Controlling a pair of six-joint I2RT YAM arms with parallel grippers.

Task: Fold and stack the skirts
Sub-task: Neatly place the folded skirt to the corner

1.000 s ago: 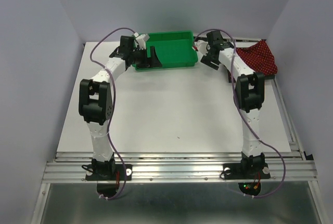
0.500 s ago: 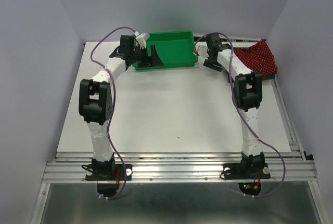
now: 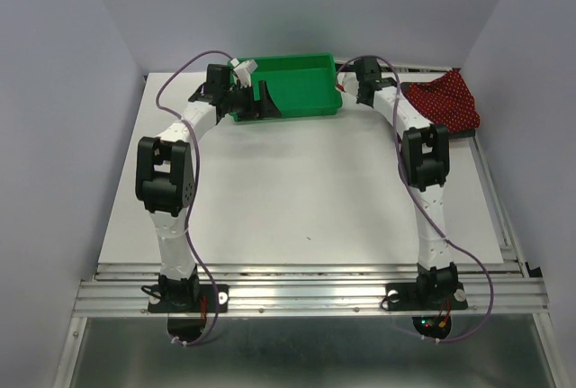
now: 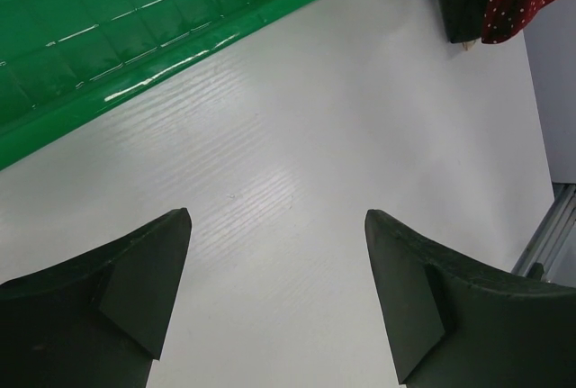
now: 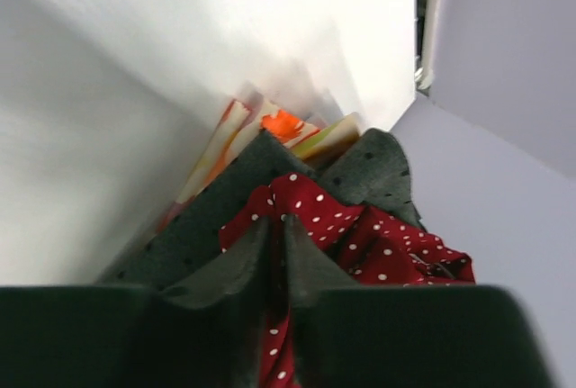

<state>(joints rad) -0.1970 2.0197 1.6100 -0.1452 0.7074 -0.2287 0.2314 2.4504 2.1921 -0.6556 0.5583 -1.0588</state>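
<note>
The skirts lie in a heap at the table's back right. The dark red skirt with white dots is on top. Under it lies the charcoal-grey skirt, and the orange-and-white skirt peeks out beyond that. My right gripper is shut on a fold of the red skirt at the heap's left end. My left gripper hangs open over bare table in front of the green tray, nothing between its fingers. In the left wrist view a bit of the red skirt shows at the top right.
The green plastic tray stands at the back centre between the two grippers. The right side wall and the metal rail run close beside the heap. The white table stretches toward the arm bases.
My right gripper has shifted slightly toward the back and shut on the red skirt. The left arm has not moved.
</note>
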